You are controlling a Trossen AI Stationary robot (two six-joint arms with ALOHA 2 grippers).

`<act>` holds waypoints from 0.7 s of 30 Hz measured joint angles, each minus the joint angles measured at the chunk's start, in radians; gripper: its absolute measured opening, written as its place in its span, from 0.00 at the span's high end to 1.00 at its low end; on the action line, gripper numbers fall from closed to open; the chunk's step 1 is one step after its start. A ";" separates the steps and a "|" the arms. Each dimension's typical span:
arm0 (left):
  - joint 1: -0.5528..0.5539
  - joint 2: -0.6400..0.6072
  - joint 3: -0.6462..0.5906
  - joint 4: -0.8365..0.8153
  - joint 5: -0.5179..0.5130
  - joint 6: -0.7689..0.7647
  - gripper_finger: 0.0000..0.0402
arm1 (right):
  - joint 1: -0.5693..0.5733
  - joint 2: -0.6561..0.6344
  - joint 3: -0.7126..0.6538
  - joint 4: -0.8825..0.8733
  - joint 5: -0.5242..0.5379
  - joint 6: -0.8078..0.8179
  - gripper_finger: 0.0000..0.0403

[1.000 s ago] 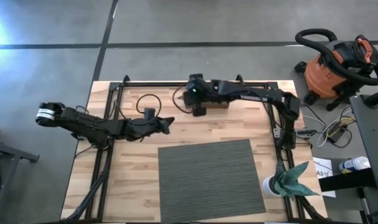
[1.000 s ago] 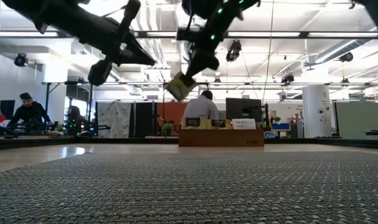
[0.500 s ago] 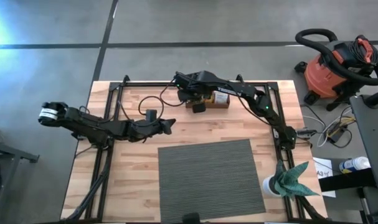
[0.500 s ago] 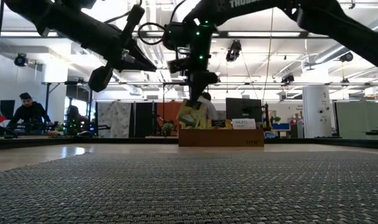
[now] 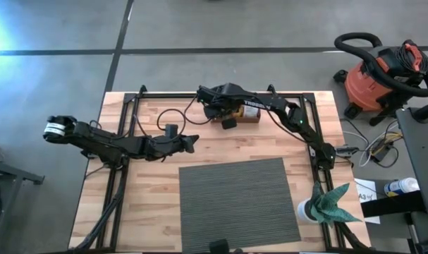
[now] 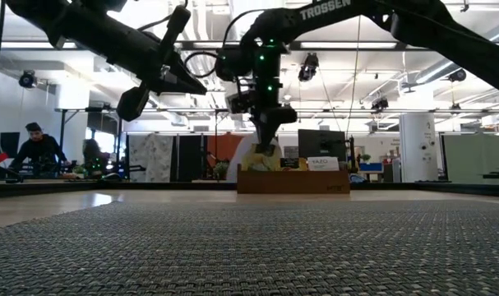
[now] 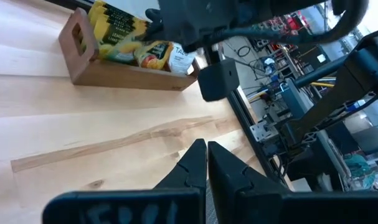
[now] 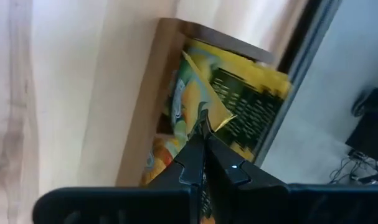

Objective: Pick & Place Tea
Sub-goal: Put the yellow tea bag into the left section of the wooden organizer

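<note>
1. Desk (image 5: 150, 204): grey mat (image 5: 238, 201) lies bare; left end effector (image 5: 190, 143) hangs closed and empty near its far corner, unmoved.
2. Wooden tray (image 7: 89, 62) at the desk's far edge holds the tea sachets (image 7: 117, 28).
3. Right end effector (image 8: 204, 134) has swung over the tray and dropped low, closed on one yellow sachet (image 8: 217, 115) just above the tray's stack.
4. Judgement: the sachet is arriving at its compartment; release comes next.
</note>
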 joint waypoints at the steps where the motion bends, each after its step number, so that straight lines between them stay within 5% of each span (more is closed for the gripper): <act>1: 0.000 0.000 0.000 -0.001 0.000 0.003 0.97 | 0.001 0.000 -0.008 0.000 -0.001 -0.003 0.98; 21: 0.000 0.000 -0.001 0.000 0.032 0.050 0.97 | 0.004 -0.001 -0.113 0.147 0.045 0.035 0.96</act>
